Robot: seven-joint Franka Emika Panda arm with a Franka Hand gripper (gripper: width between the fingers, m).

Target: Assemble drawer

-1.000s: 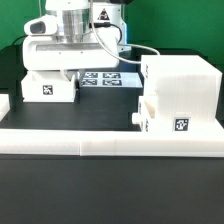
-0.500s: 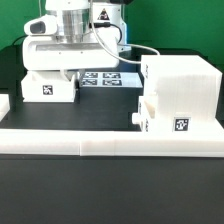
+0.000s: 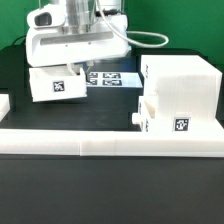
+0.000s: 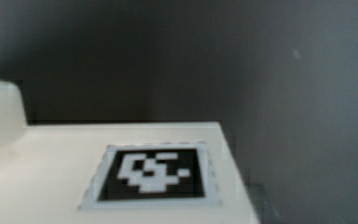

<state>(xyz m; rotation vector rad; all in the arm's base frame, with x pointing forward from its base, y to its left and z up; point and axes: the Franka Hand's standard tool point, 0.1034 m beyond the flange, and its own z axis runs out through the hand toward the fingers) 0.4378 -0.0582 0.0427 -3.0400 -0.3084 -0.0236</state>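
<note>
A small flat white drawer box (image 3: 57,84) with a square tag on its face hangs tilted above the black table on the exterior view's left. My gripper (image 3: 72,67) sits right over it and is shut on it; the fingertips are hidden. The wrist view shows the same box's tagged side close up, with no fingers in sight. The large cube-like hollow shell (image 3: 180,85) stands on the exterior view's right. Another small box (image 3: 146,110) stands against the shell's left side.
The long low white border rail (image 3: 110,142) runs along the front of the table. The marker board (image 3: 112,78) lies flat behind, between the held box and the shell. A white piece (image 3: 4,103) shows at the far left edge.
The gripper has risen and shifted slightly right with the flat box. The box has left the table and now hangs tilted. The shell and the box beside it have not moved.
</note>
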